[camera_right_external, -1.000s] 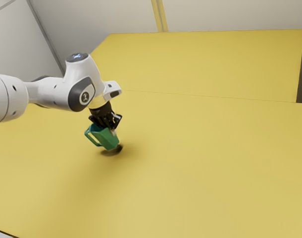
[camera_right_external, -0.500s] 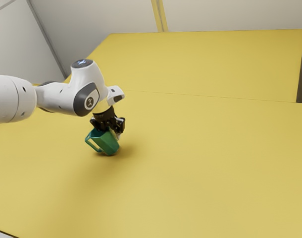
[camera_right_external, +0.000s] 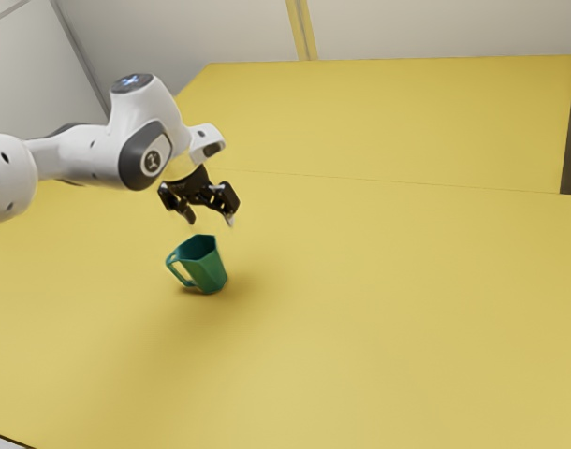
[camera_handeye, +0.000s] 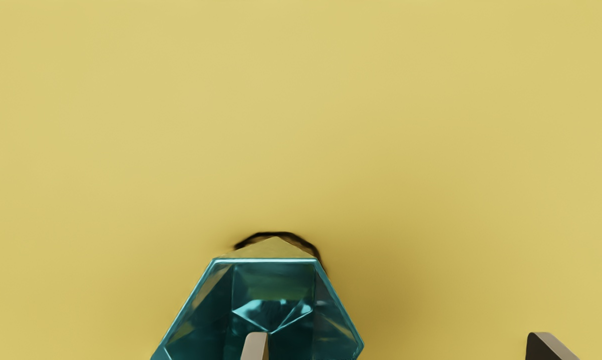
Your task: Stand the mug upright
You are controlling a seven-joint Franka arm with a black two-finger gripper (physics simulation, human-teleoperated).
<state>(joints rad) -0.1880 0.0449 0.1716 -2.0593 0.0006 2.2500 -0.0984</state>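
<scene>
A broad yellow surface [camera_right_external: 388, 309] spreads beneath the pincer. A white robot arm [camera_right_external: 153, 154] reaches in above it, its black pincer [camera_right_external: 212, 223] spread wide and holding nothing. Just below the pincer, and apart from it, a teal six-sided mug [camera_right_external: 207, 271] stands upright, mouth up. In the wrist view, one finger [camera_handeye: 255, 347] overlaps the mouth; dropping or swinging sideways, it could catch the rim and topple the mug. The handle [camera_right_external: 176, 272] might also snag a low, careless sweep.
</scene>
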